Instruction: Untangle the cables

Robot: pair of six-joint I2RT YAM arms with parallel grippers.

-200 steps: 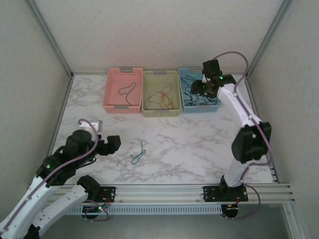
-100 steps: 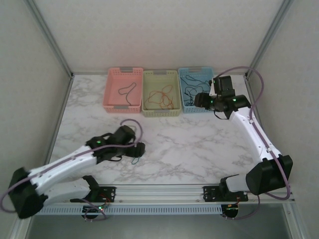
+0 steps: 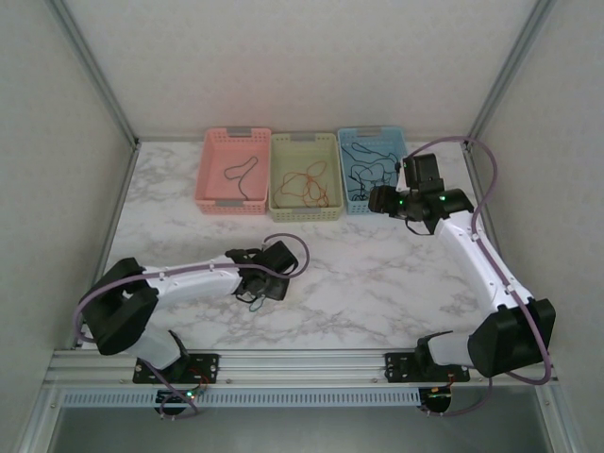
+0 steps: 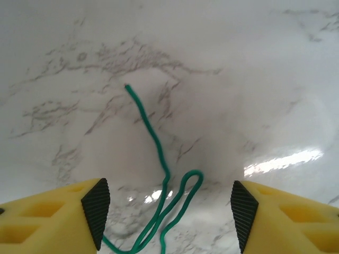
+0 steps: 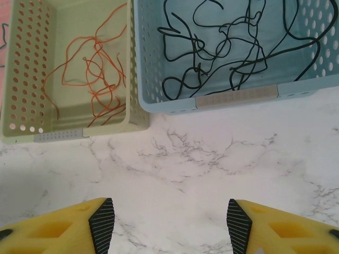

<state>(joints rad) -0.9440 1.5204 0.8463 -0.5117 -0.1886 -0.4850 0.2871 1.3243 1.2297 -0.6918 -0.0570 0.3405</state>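
Note:
A green cable (image 4: 159, 153) lies folded in a loop on the marble table, straight under my left gripper (image 4: 168, 211). That gripper is open, one black pad on each side of the cable and neither touching it. In the top view the left gripper (image 3: 260, 283) is low over the cable (image 3: 251, 301). My right gripper (image 5: 167, 225) is open and holds nothing; it hangs over bare table just in front of the baskets (image 3: 382, 200). Tangled black cables (image 5: 222, 53) lie in the blue basket (image 5: 238, 98). Red cables (image 5: 95, 79) lie in the pale green basket (image 5: 79, 132).
Three baskets stand in a row at the back: pink (image 3: 231, 203) with one green cable (image 3: 241, 175), pale green (image 3: 304, 213), blue (image 3: 351, 203). Metal frame posts and walls close in the table's sides. The left arm stretches across the front left.
The left arm has swung out to the right and come down over the green cable. The right arm has drawn back from above the blue basket to the table in front of it.

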